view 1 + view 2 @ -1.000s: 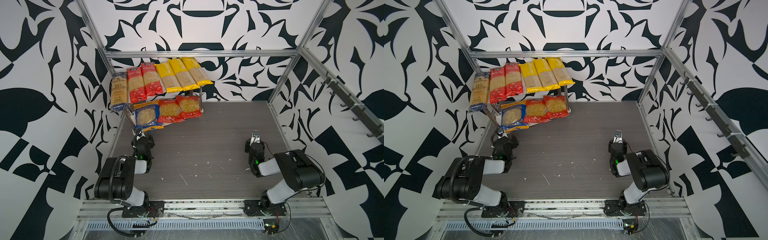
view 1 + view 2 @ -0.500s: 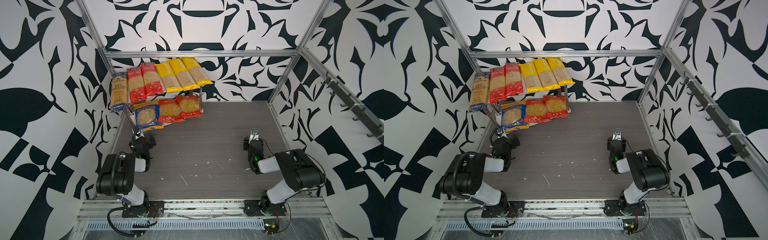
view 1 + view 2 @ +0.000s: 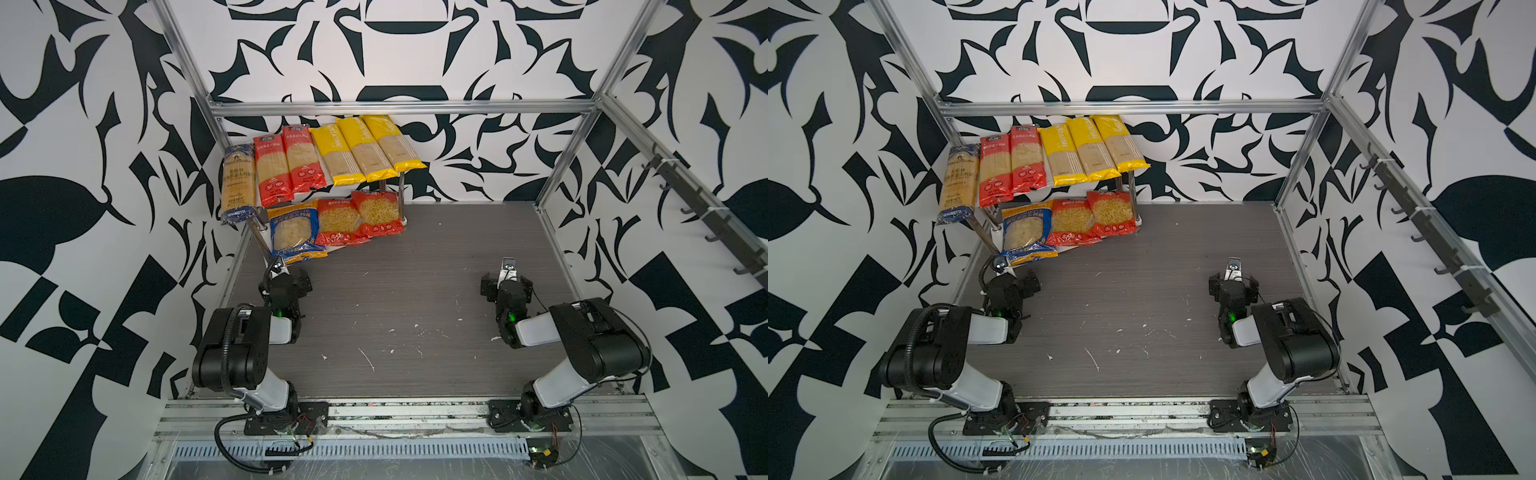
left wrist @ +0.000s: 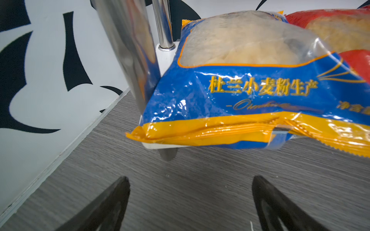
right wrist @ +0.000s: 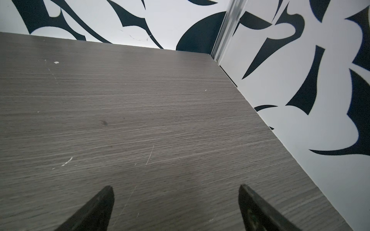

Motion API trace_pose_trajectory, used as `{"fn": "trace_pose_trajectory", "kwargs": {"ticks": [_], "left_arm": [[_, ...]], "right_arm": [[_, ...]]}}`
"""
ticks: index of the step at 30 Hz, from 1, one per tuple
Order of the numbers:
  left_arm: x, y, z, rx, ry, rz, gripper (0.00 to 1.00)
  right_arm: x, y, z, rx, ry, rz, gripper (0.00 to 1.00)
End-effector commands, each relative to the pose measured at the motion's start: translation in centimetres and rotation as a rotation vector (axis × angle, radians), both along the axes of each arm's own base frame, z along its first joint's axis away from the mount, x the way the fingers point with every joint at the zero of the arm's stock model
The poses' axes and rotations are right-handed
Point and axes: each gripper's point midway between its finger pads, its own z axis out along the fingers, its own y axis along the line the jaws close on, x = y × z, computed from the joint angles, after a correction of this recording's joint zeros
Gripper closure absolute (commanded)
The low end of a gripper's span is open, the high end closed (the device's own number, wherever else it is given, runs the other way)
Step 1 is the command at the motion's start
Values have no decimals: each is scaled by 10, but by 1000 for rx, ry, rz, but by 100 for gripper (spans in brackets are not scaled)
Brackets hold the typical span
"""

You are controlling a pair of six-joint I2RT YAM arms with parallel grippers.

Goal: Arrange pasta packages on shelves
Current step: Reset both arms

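The pasta packages lie on the shelves (image 3: pixel 401 195) at the back left. On the upper board are a blue spaghetti pack (image 3: pixel 237 183), two red ones (image 3: pixel 272 170) and three yellow ones (image 3: pixel 365 145). On the lower board are a blue-orange bag (image 3: pixel 294 232) (image 4: pixel 250 90) and two red-orange bags (image 3: pixel 338 222). My left gripper (image 3: pixel 286 280) (image 4: pixel 189 180) sits low over the table just in front of the blue-orange bag, open and empty. My right gripper (image 3: pixel 507 286) (image 5: pixel 175 188) rests near the right wall, open, with only table between its fingers.
The blue-orange bag overhangs the lower white board's corner (image 4: pixel 156 146), next to a shiny metal post (image 4: pixel 128 50). Aluminium frame rails (image 3: pixel 395 107) and patterned walls close in the grey table (image 3: pixel 395 291) on three sides. A hook rail (image 3: pixel 706 208) runs along the right wall.
Both grippers' jaws have spread wider. The left arm's elbow has shifted a little, and the right gripper has edged slightly forward. The packages have not moved.
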Motion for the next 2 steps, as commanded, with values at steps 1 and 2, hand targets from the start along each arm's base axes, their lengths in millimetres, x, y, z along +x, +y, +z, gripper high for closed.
{"fn": "trace_pose_trajectory", "kwargs": {"ticks": [1, 2], "left_arm": [[5, -3, 11, 1, -42, -15, 1], [5, -3, 11, 6, -36, -18, 1]], "right_arm": [[7, -1, 16, 14, -56, -12, 0], [7, -1, 16, 14, -56, -12, 0]]}}
